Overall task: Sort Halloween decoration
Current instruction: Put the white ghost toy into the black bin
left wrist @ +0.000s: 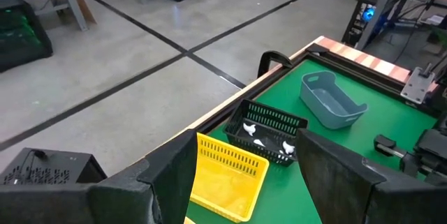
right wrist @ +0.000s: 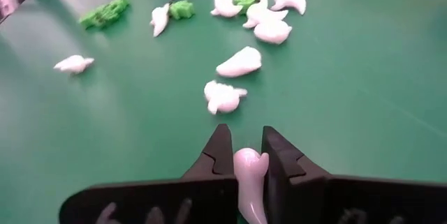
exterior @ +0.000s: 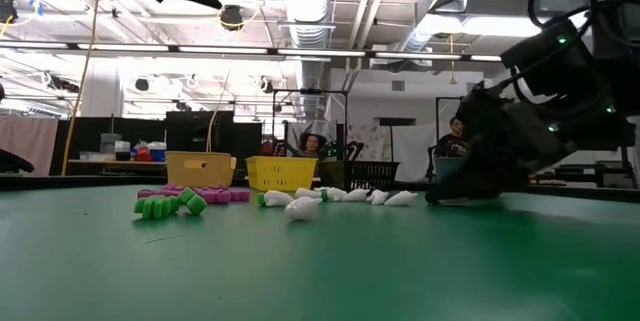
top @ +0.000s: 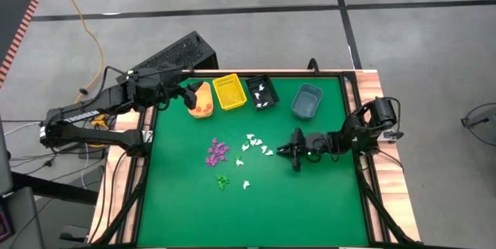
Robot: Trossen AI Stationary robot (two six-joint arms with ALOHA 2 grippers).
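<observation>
Right wrist view shows a smooth white ghost trinket [right wrist: 248,182] pinched between the right gripper [right wrist: 246,155] fingers, low on the green felt table [top: 325,210]. More white ghosts [top: 256,144], purple pieces [top: 218,151] and green ones [top: 222,180] lie scattered mid-table. Left gripper [left wrist: 244,175], fingers spread and empty, hovers above the orange bin [top: 230,91]; black basket [top: 262,92] and blue-grey tub [top: 307,101] sit alongside.

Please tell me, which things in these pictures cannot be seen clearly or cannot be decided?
- Orange bin, high view: the left gripper covers part of it, so its contents are unclear.
- White trinket clamped in the right gripper, right wrist view: its lower end is cut off by the picture's edge.
- Green trinkets, high view: too small to count.
- Grey bin, left wrist view: looks empty, but its near wall hides part of the floor.
</observation>
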